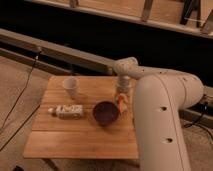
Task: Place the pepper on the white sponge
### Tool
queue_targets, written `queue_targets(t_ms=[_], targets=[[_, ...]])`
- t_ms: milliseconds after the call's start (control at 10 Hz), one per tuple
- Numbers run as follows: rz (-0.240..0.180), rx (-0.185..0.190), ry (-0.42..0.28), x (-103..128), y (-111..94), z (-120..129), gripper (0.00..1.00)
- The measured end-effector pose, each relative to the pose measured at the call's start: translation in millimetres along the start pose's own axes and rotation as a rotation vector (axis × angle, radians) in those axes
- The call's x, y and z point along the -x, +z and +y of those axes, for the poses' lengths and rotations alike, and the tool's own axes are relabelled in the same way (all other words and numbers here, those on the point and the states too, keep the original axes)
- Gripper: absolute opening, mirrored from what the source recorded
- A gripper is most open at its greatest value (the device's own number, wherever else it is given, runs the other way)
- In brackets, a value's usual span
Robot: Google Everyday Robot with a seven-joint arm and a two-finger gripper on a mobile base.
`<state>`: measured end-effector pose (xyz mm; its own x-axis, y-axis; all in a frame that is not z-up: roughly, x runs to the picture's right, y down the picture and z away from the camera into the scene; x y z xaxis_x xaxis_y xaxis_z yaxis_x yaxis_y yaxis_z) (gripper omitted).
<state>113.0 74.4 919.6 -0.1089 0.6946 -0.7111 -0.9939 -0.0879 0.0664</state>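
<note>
We are hovering end effector (122, 96) at counter's (80, 137) right edge, releasing pepper (122, 103), long axis pointing toward 6 o'clock; white sponge hiding underneath, we judge.

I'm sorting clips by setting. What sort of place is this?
Probably a lab or workshop test area: a small wooden table on bare floor, cables, dark rails behind. The hand hangs by the purple bowl.
</note>
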Motion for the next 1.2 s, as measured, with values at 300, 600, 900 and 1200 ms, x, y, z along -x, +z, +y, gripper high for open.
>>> queue_targets(t_ms=[300,600,900,1200], targets=[[-0.013,-0.003,0.003,0.6,-10.9,-4.1,0.74],[-0.044,-0.008,0.000,-1.0,-43.0,-11.1,0.74],[-0.090,-0.023,-0.015,-8.1,-89.3,-18.1,0.74],[-0.127,-0.032,-0.022,-16.9,-125.9,-21.5,0.74]])
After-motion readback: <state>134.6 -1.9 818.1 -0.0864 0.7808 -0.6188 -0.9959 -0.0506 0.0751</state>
